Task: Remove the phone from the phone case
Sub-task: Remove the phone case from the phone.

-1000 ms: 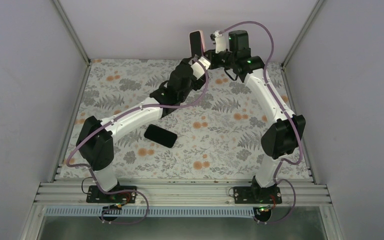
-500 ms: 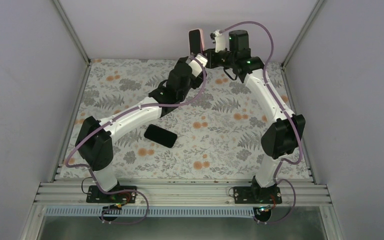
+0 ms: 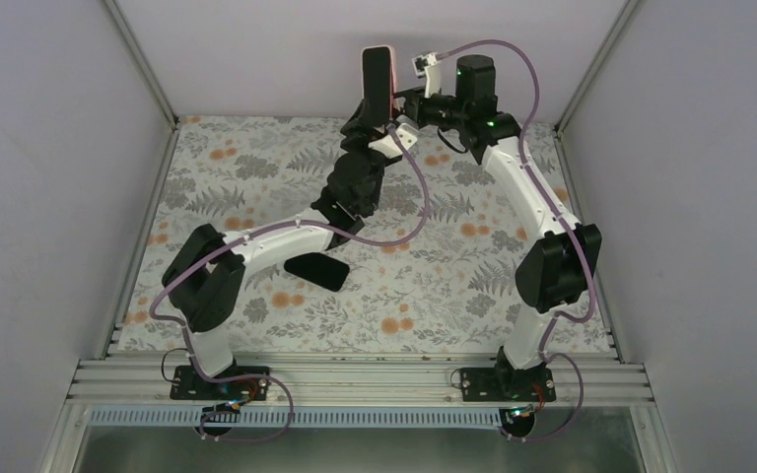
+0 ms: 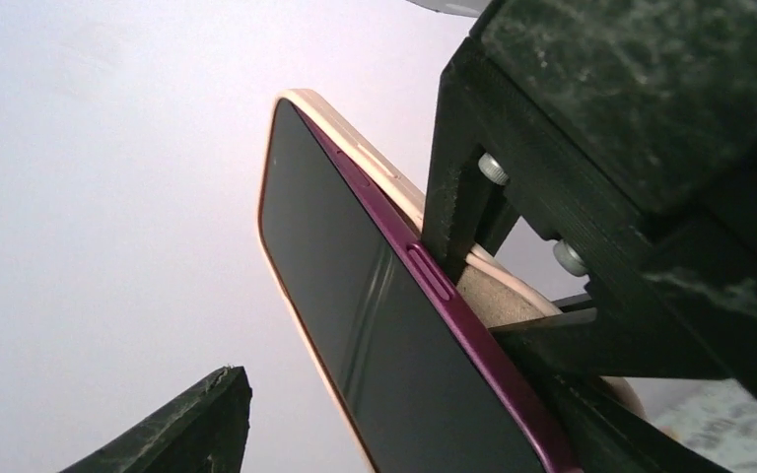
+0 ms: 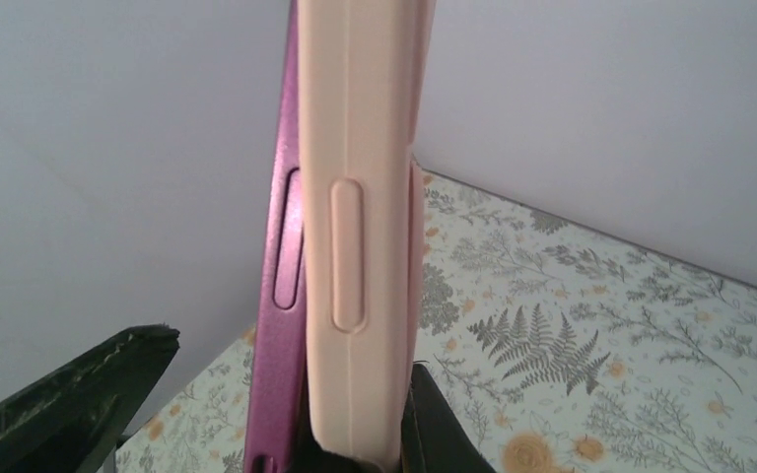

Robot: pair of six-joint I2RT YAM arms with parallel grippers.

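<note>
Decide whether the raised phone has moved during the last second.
Yes. The raised phone now reaches higher up the back wall and sits slightly further left.

Light even and diffuse, from above; we note only soft, faint shadows on the table (image 3: 434,286). Overhead view crisp throughout. At the wrists the wall (image 4: 108,148) glows pale, nearly washed out; the phone (image 4: 355,325) glass carries faint streaked reflections; the phone case (image 5: 360,197), very close, reads slightly soft.
</note>
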